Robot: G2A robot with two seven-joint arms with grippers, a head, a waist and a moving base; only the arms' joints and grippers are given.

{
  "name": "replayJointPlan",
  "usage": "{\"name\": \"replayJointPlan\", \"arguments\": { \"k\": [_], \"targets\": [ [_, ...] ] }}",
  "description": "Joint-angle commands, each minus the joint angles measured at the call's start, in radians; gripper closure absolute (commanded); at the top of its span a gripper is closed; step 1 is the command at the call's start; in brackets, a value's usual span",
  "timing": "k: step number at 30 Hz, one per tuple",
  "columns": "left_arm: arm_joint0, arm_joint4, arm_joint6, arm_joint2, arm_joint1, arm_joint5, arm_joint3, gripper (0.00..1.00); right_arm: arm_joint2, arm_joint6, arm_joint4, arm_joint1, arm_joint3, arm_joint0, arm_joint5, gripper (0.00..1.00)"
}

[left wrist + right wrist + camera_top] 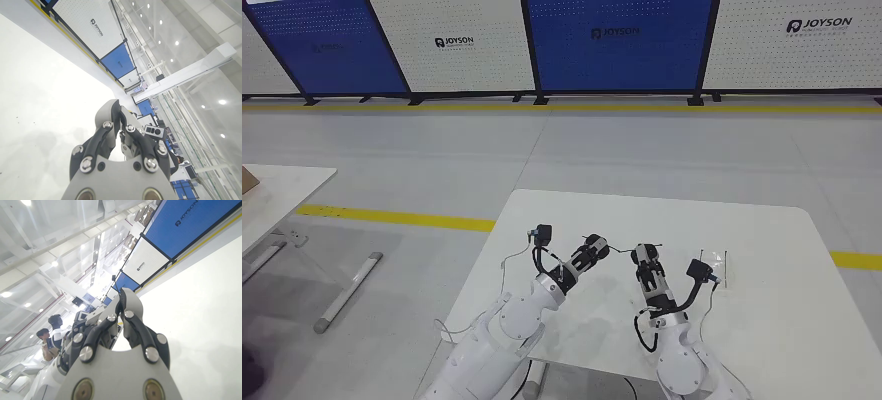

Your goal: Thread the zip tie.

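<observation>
Right wrist view has the right gripper [121,294] pinched tight on a thin black plastic zip tie [116,286], strap poking straight out past the fingertips, small square head [114,277] at the far end. Top view puts the left gripper [594,245] just beside it, tips facing, with what looks like the strap running between them. Left's fingers look pressed together too, with a thin black strap sticking out. Guessing the tail has to line up with that head next

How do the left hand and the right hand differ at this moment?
The right hand pinches the zip tie, whose end sticks out beyond its tips; the left hand has a thin black strap sticking out too. From above, the left hand slants toward the right hand, which points nearly straight ahead. Both are shut, above the white table.
</observation>
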Motion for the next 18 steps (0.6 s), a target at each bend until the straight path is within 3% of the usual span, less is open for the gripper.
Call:
{"name": "replayJointPlan", "arguments": {
  "k": [1,18],
  "targets": [
    [0.0,0.0,0.0,0.0,0.0,0.0,0.0,1.0,0.001,0.002,-0.001,-0.002,0.002,0.001,-0.001,1.0],
    [0.0,0.0,0.0,0.0,0.0,0.0,0.0,1.0,0.004,-0.001,-0.028,-0.022,0.015,-0.002,-0.004,1.0]
  ]
}}
